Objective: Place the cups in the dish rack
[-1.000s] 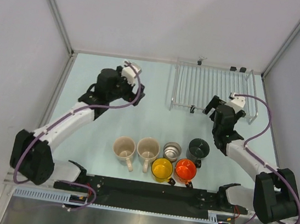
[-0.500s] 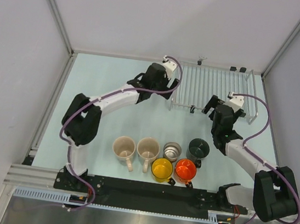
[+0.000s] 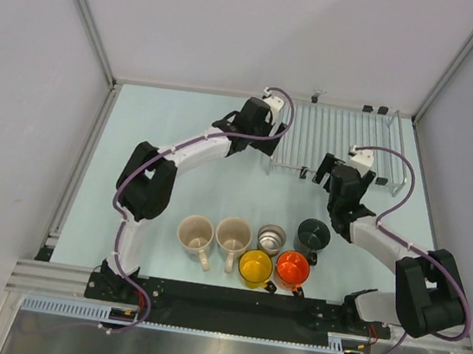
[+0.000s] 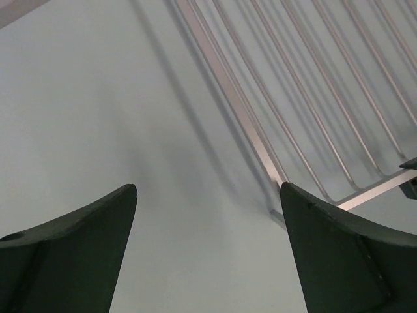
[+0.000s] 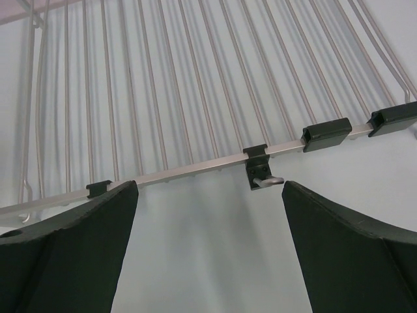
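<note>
The six cups stand in a cluster near the front: two cream cups (image 3: pixel 196 234) (image 3: pixel 233 234), a steel cup (image 3: pixel 271 238), a dark green cup (image 3: pixel 313 234), a yellow cup (image 3: pixel 255 268) and an orange cup (image 3: pixel 292 269). The wire dish rack (image 3: pixel 337 138) lies flat at the back right and holds no cups. My left gripper (image 3: pixel 263 141) is open and empty at the rack's left edge (image 4: pixel 260 140). My right gripper (image 3: pixel 329 170) is open and empty just in front of the rack's front rail (image 5: pixel 195 166).
Black clips (image 5: pixel 257 166) sit on the rack's front rail. Aluminium frame posts and grey walls bound the table at the left, right and back. A black bar (image 3: pixel 238 299) runs along the near edge in front of the cups.
My left arm has swung right from the back middle-left to the rack's left edge. My right gripper has shifted slightly left along the rack's front. The cups have not moved.
</note>
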